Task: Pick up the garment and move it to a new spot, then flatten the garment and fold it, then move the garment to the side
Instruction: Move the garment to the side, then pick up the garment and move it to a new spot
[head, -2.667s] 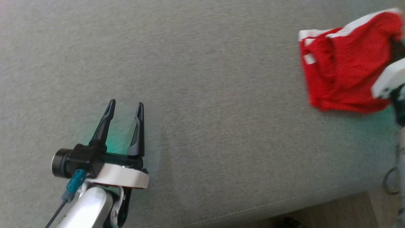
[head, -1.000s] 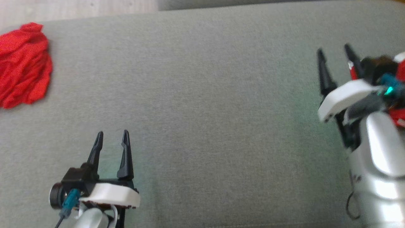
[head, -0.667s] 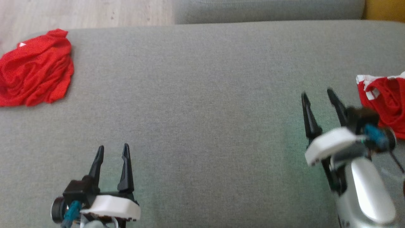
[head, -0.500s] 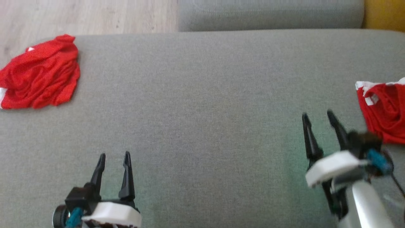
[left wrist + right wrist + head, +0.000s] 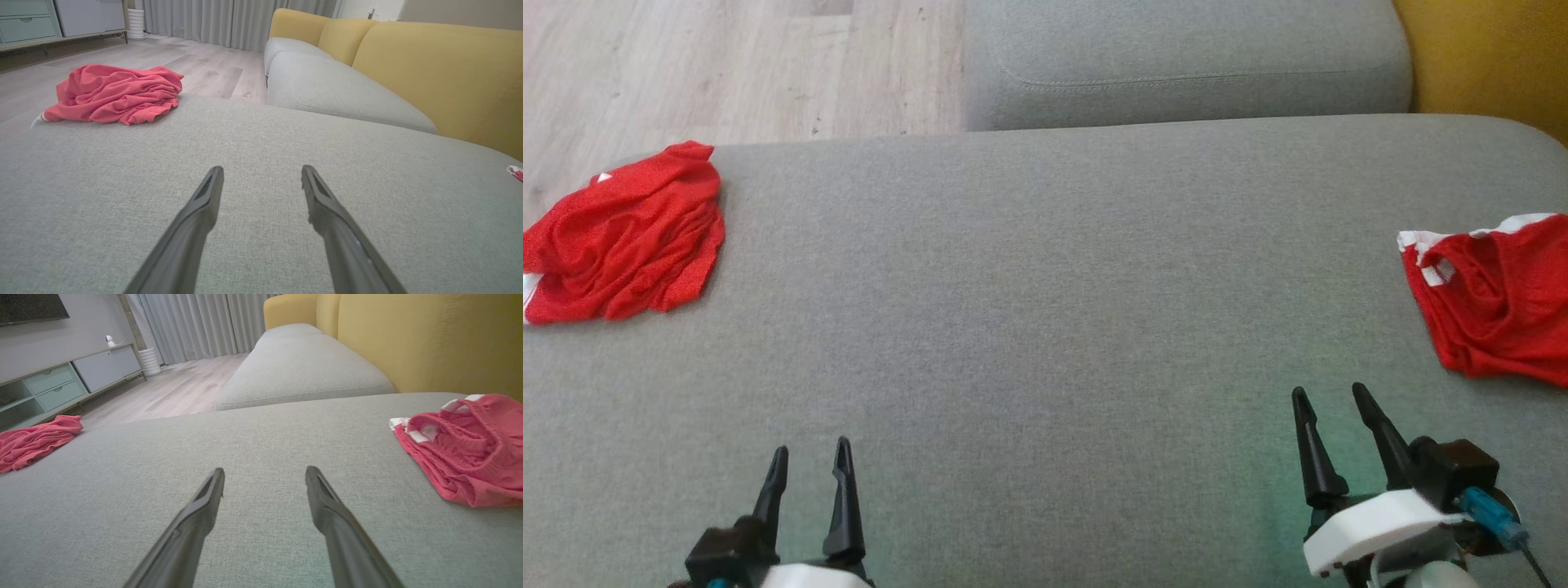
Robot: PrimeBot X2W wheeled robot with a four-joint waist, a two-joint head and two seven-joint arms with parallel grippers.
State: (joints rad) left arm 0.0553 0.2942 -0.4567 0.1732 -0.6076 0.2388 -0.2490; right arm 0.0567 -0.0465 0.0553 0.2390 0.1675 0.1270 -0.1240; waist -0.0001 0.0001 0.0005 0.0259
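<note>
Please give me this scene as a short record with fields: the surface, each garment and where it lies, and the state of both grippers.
surface: grey sofa cushion
garment 1: crumpled red garment, at the cushion's far left edge
garment 2: red garment with white trim, bunched, at the cushion's right edge
left gripper: open, empty, over bare cushion, near left
right gripper: open, empty, near right, apart from garment 2
surroundings: wooden floor beyond the cushion; yellow backrest at far right

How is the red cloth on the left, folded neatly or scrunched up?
Scrunched up: the red cloth lies in a wrinkled heap on the grey cushion, no neat edges.
</note>
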